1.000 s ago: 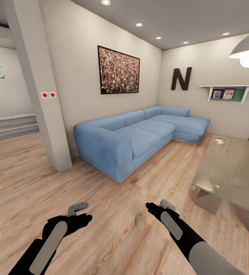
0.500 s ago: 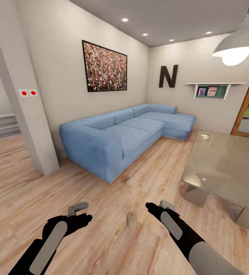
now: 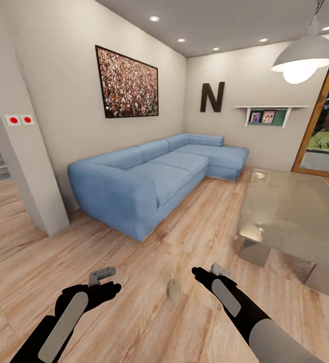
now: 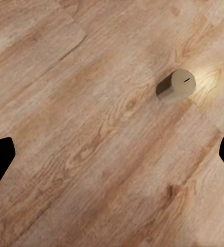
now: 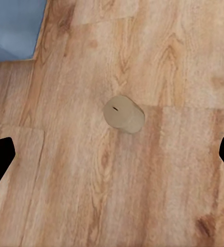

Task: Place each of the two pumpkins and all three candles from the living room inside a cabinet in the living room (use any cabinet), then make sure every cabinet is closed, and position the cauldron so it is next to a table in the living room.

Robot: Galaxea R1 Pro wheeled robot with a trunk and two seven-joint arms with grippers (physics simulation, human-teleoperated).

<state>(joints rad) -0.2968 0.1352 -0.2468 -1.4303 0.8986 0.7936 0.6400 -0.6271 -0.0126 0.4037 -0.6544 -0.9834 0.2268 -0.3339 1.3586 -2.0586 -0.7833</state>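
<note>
Wooden floor carries one stubby candle, light, rigid; grip its sides. Both claws, left and right, gape empty.

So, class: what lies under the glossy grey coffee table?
Under the coffee table you can see its angled grey supports and wooden floor. The top hides the rest beneath it, so anything further back cannot be seen.

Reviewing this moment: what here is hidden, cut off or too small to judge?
- Table: head view, its right side is cut off by the frame edge, so anything there is unseen.
- Shelf photos: head view, too small to read.
- Candle: head view, wick too small; the wrist views show only a dark mark on top.
- Left pincer and right pincer: wrist views, only dark fingertip corners at the edges, spread wide.
</note>
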